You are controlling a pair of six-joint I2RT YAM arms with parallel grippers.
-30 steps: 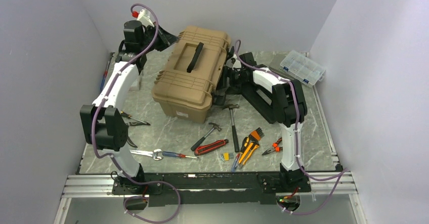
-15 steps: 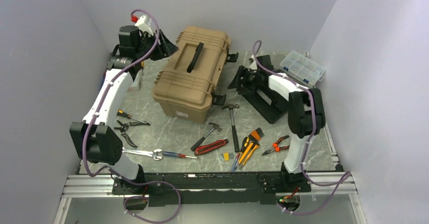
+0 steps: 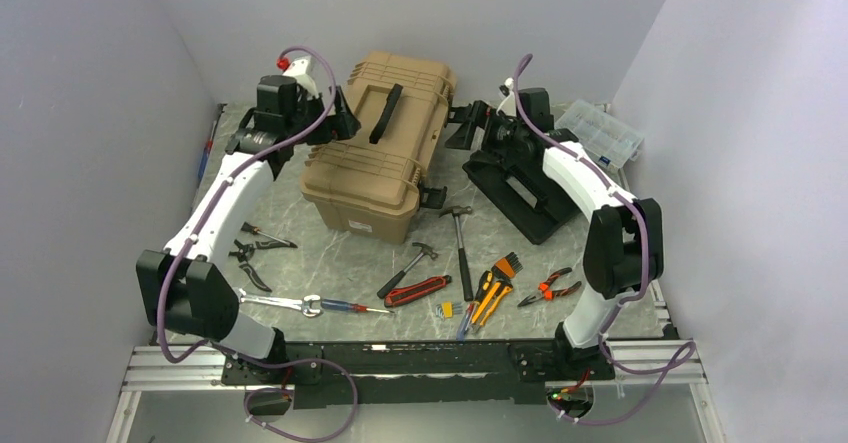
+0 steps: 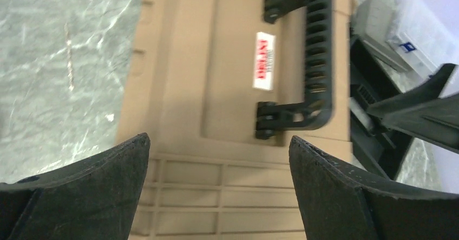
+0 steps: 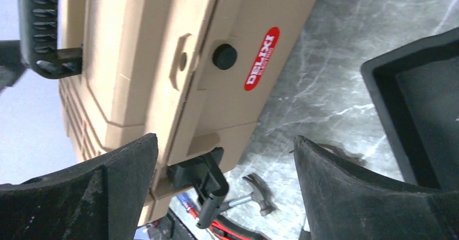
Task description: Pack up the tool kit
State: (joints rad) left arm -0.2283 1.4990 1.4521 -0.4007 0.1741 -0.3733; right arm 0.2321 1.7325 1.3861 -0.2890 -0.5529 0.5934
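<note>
The tool kit point(image 3: 375, 158) is a tan box whose lid lies down, with a black handle point(image 3: 386, 113) on top. My left gripper point(image 3: 338, 123) hovers open at its back left edge; in the left wrist view the left gripper point(image 4: 218, 142) spans the ribbed lid point(image 4: 205, 180) below the handle point(image 4: 308, 61) and red label point(image 4: 264, 62). My right gripper point(image 3: 463, 128) stands open beside the box's right side. In the right wrist view the right gripper point(image 5: 225, 138) frames a black latch point(image 5: 210, 183) hanging loose. The black insert tray point(image 3: 520, 191) lies on the table, right of the box.
Loose tools lie along the near table: two hammers point(image 3: 459, 238), a red knife point(image 3: 417, 290), orange pliers point(image 3: 490, 291), red pliers point(image 3: 548, 288), a wrench and screwdriver point(image 3: 315, 306), and black pliers point(image 3: 250, 258). A clear organiser case point(image 3: 598, 133) sits at the back right. Walls close in on three sides.
My left gripper has opened and moved toward the near side. My right arm rose from the box's near right side to its far right side, and its jaws widened.
</note>
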